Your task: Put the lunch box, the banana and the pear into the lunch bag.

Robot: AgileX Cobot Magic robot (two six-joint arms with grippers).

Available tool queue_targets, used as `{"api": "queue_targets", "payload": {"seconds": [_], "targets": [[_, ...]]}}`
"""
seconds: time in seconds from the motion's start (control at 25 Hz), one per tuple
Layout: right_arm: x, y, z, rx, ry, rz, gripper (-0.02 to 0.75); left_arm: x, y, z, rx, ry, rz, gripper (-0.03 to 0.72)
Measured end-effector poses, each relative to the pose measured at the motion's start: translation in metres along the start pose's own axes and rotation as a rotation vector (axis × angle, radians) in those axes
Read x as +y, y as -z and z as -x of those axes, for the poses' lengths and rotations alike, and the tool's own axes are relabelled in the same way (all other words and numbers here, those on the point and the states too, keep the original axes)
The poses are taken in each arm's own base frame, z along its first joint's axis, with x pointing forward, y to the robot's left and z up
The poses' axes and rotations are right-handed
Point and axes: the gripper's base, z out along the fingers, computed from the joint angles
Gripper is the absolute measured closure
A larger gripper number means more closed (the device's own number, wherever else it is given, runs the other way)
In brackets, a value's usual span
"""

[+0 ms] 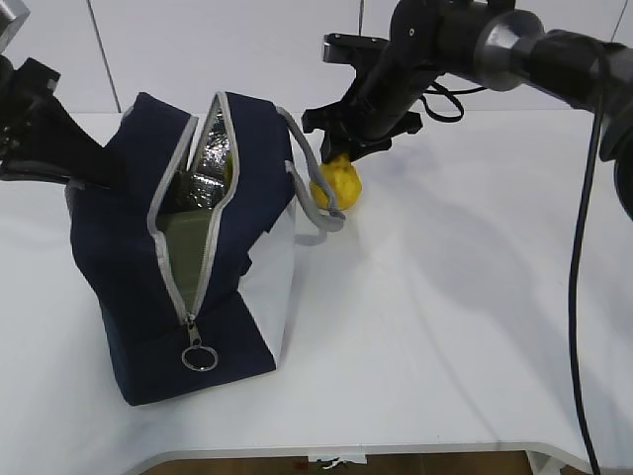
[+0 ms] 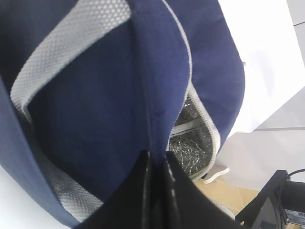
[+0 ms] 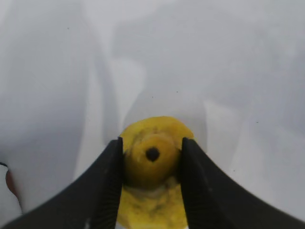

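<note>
the right arm reaches in from the upper right across the middle, its wrist bent downward. the right tool (image 3: 151, 162) points down, and its two dark fingers (image 3: 110, 181) press against either side of the pear (image 3: 153, 143), clamped on its neck. the left arm comes in from the left edge, mostly hidden. the left tool (image 2: 157, 186) is fully closed, pinching a fold of the lunch bag (image 2: 109, 109).

A white table (image 1: 465, 327) fills most of the exterior view, its rounded front edge running along the bottom of the frame. Behind it, across the top, stands a pale wall (image 1: 257, 40) with thin dark vertical seams. Soft shadows lie on the tabletop at right.
</note>
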Motion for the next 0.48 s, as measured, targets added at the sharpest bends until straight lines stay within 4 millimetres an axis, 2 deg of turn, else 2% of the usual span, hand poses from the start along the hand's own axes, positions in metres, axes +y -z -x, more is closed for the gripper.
{"api": "queue_targets", "payload": {"seconds": [0.24, 0.48], "targets": [[0.001, 0.009, 0.002, 0.047, 0.025, -0.012, 0.470, 0.000, 0.000, 0.000, 0.000, 0.000, 0.000, 0.688], [0.006, 0.045, 0.019, 0.059, 0.071, -0.036, 0.473, 0.000, 0.000, 0.000, 0.000, 0.000, 0.000, 0.688]]}}
